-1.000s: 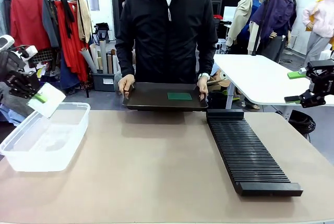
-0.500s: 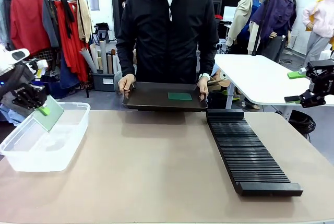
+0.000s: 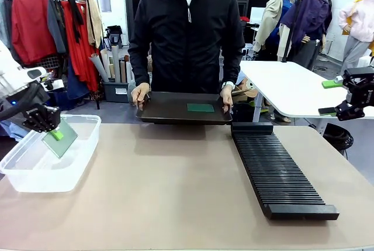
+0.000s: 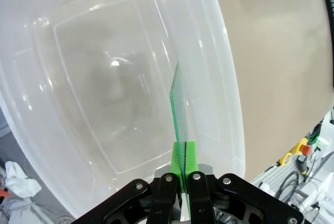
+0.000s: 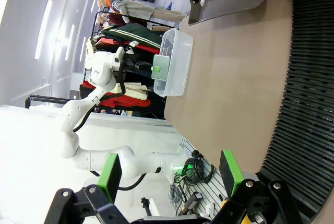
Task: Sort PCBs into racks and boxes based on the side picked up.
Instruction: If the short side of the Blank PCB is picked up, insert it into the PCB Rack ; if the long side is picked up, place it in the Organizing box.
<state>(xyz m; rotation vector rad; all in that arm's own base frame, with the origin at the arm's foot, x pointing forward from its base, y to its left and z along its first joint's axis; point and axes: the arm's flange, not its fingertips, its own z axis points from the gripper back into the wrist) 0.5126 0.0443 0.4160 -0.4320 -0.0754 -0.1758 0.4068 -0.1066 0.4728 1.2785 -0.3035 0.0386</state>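
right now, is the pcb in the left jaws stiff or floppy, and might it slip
Probably stiff: the PCB stands straight out from the left jaws with no sag. Likely light, since a pinch on one edge carries it. Its thin edge might slip if knocked on the tub.

The held PCB [image 3: 61, 140] is green, and in the left wrist view its face seems finely dotted, though it shows nearly edge-on there. A second PCB [image 3: 200, 107] is plain green against the dark brown-black tray [image 3: 163, 110]. The box [image 3: 35, 172] is clear and colourless, faintly milky. The rack [image 3: 274, 172] is matte black, ribbed with fine crosswise lines. The left gripper [image 3: 54, 133] and right gripper [image 3: 331, 98] are black with bright green pads [image 5: 230, 171]. The table [image 3: 175, 198] is plain tan. The person's jacket [image 3: 187, 34] is black over white.
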